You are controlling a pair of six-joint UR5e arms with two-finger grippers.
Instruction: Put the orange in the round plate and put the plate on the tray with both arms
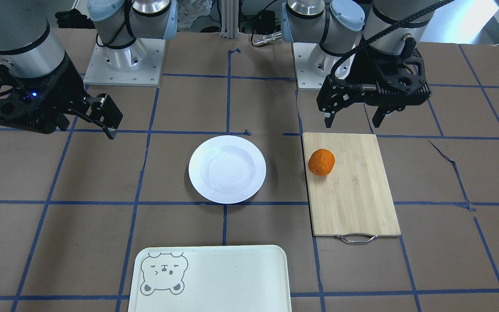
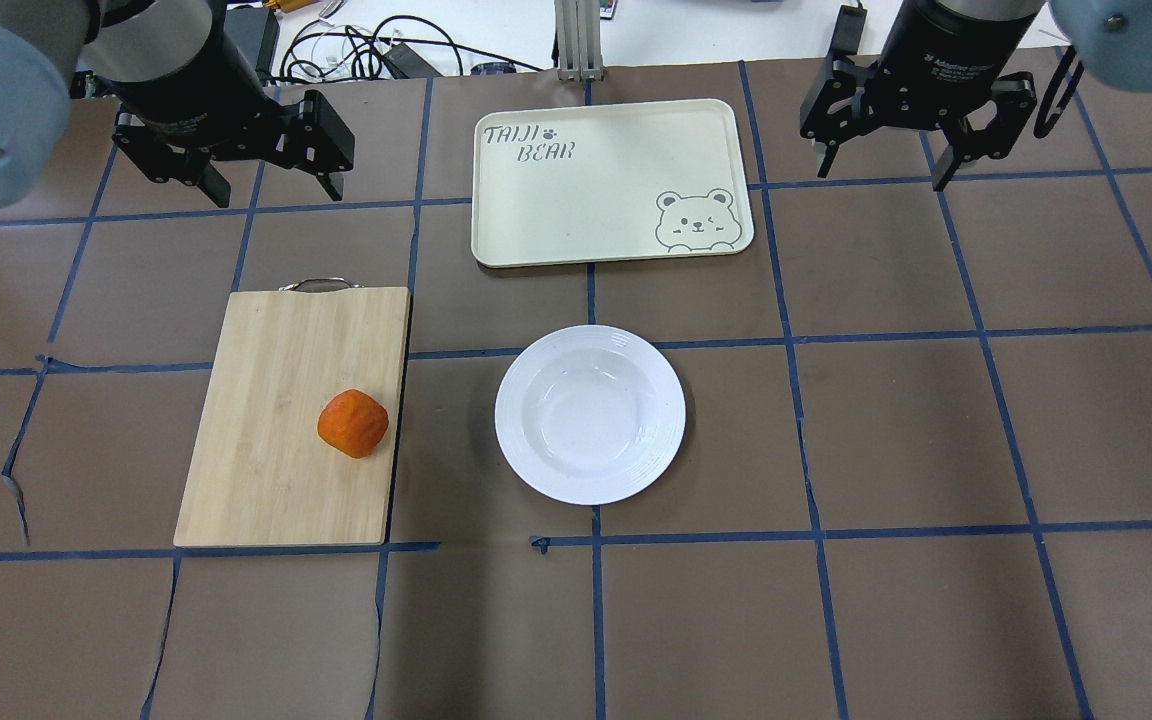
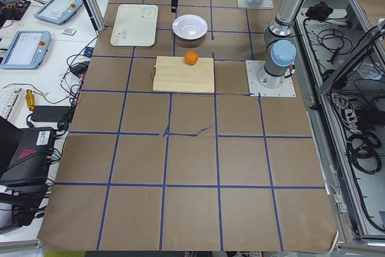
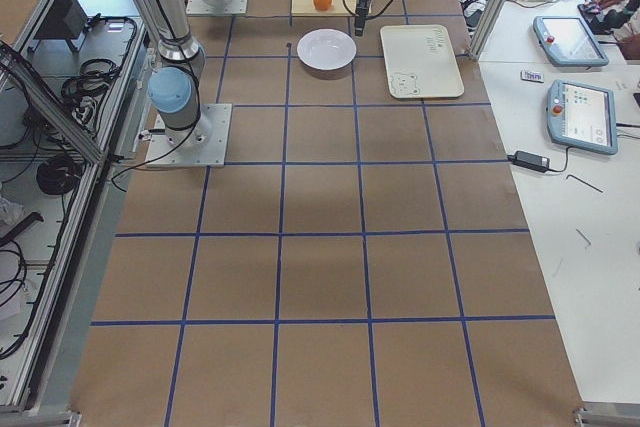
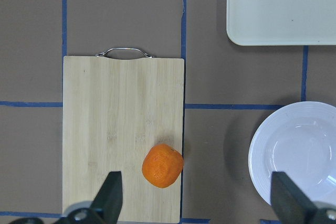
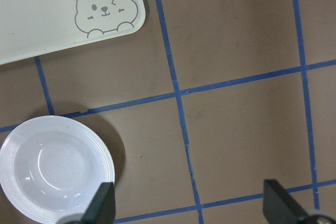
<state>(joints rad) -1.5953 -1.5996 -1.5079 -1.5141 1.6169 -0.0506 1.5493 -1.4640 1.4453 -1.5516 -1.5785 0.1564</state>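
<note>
The orange lies on a bamboo cutting board, near the board's edge that faces the round plate. The white round plate sits empty at the table's middle. The cream tray with the bear face lies beyond the plate, also empty. My left gripper hangs open in the air above the board. My right gripper hangs open to the right of the tray. In the left wrist view the orange shows between the open fingers.
The bamboo cutting board with a metal handle lies left of the plate. Brown paper with blue tape lines covers the table. Cables and tablets lie beyond the far edge.
</note>
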